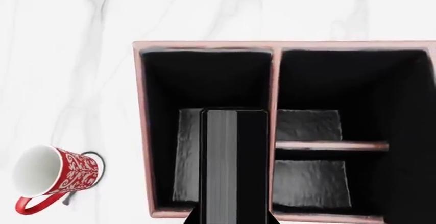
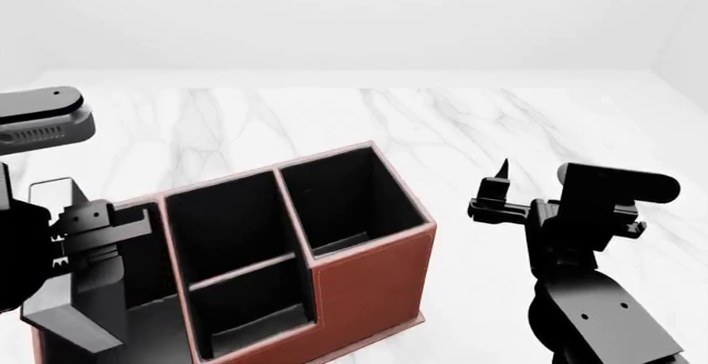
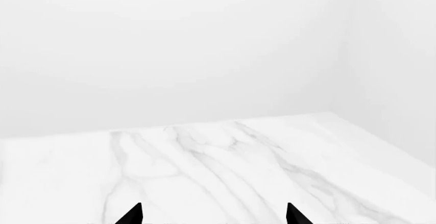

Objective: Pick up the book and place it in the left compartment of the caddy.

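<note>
My left gripper [image 1: 234, 220] is shut on the black book [image 1: 235, 163], gripping its near end with the grey-white page edges showing. The book points down into the caddy's left compartment [image 1: 204, 81], the long black-lined end slot, between the outer wall and the divider. How deep it reaches I cannot tell. In the head view the reddish-brown caddy [image 2: 370, 273] stands at the lower left, and my left gripper [image 2: 98, 248] hangs over its left end, hiding that slot. My right gripper [image 2: 492, 190] is open and empty, off to the caddy's right; its tips frame bare marble in the right wrist view [image 3: 213, 215].
A red-and-white patterned mug [image 1: 58, 175] stands upright on the white marble table [image 2: 465, 123], beside the caddy's outer wall. The two shorter middle slots [image 1: 310, 152] lie just past the divider. A plain white wall stands behind the table.
</note>
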Robot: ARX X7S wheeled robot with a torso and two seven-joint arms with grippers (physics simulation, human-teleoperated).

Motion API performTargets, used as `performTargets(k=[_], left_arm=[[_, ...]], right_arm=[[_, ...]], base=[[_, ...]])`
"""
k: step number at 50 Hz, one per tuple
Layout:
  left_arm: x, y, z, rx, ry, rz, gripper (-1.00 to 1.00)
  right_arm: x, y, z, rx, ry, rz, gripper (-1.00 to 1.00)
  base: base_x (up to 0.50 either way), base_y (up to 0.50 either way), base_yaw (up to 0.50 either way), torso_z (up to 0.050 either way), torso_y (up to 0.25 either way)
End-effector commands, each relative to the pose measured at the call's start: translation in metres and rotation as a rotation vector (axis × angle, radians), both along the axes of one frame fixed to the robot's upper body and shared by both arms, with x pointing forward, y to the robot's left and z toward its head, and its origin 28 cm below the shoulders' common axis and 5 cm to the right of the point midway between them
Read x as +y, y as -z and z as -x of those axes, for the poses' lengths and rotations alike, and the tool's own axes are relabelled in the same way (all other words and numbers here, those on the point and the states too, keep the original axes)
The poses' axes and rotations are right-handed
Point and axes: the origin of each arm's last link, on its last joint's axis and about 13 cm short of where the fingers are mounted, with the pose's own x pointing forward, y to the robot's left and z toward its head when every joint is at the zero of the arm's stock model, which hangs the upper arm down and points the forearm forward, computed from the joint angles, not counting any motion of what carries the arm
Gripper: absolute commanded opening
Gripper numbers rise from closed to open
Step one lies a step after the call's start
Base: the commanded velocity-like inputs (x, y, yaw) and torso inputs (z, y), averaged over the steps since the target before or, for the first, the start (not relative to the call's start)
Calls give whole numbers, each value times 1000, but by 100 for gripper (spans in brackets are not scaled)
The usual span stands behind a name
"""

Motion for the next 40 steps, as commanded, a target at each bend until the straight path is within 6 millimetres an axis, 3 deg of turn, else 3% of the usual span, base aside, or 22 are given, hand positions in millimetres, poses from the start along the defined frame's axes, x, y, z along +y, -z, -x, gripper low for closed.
performTargets(k=[1, 18, 40], left_arm=[[-1, -3, -12, -26, 2, -3, -100], [0, 22, -37, 29, 31, 19, -100], [9, 36, -40, 77, -15, 0, -100]], right_arm=[[0, 2, 0, 5, 1, -1, 100], [-1, 4, 0, 8, 4, -4, 100], [-1, 4, 0, 9, 4, -5, 100]], base=[[0, 0, 0, 0, 0], [0, 0, 0, 1, 1], [0, 0, 0, 0, 1]])
